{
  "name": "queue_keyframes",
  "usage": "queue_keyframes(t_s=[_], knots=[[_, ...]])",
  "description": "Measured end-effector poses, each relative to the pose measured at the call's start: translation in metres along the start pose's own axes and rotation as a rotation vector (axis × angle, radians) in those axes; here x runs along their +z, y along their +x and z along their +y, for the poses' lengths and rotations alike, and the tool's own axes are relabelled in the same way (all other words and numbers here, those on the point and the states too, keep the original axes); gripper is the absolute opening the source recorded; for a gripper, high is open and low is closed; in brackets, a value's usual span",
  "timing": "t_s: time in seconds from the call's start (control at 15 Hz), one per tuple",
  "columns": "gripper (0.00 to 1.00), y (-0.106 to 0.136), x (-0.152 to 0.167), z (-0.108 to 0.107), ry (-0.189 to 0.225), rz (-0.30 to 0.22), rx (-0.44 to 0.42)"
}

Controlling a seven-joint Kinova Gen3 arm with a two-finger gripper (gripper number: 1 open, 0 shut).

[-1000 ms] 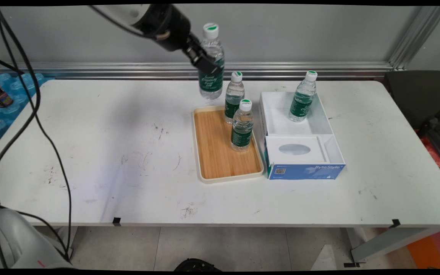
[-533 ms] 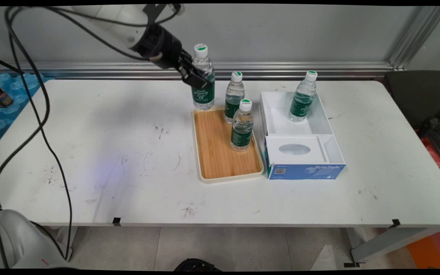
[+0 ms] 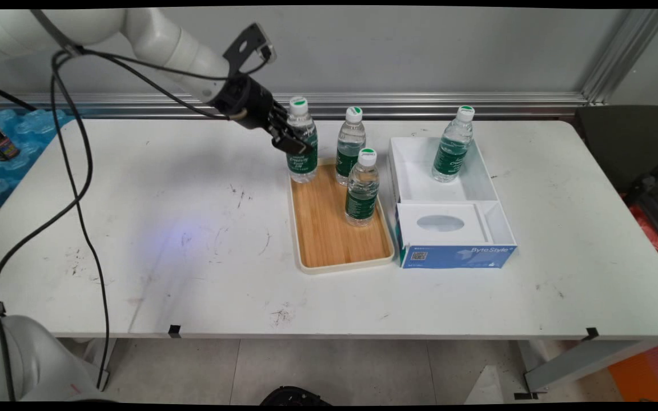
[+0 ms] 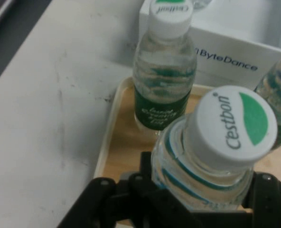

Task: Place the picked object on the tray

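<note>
My gripper (image 3: pixel 292 141) is shut on a water bottle (image 3: pixel 302 142) with a green label and a white-green cap; its base hangs just above the far left corner of the wooden tray (image 3: pixel 329 240). In the hand view the held water bottle (image 4: pixel 216 147) fills the centre between the gripper (image 4: pixel 197 194) fingers. Two more bottles stand on the tray: one at the back (image 3: pixel 350 145) and one further forward (image 3: pixel 361 187). The hand view shows the back bottle (image 4: pixel 164 71) just beyond the held one, on the tray (image 4: pixel 113 137).
A white-and-blue ByteStyle box (image 3: pixel 452 200) sits right of the tray, with a fourth bottle (image 3: pixel 453 144) standing in its open rear compartment. The box (image 4: pixel 226 52) also appears in the hand view. Black cables (image 3: pixel 77 188) hang from the arm on the left.
The gripper has carried the bottle down and leftward from high above the tray; the bottle now hangs just above the tray's far left corner. The other bottles have not moved.
</note>
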Motion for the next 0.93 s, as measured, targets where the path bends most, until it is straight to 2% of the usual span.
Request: queue_keyframes(t_s=[0.47, 0.8, 0.87, 0.93], knots=[[0.00, -0.016, 0.044, -0.015, -0.034, -0.002, 0.028], [0.00, -0.020, 0.059, -0.020, -0.042, 0.002, 0.050], [1.00, -0.021, 0.061, -0.021, -0.043, 0.003, 0.056], [1.00, -0.021, 0.062, -0.022, -0.044, 0.005, 0.064]])
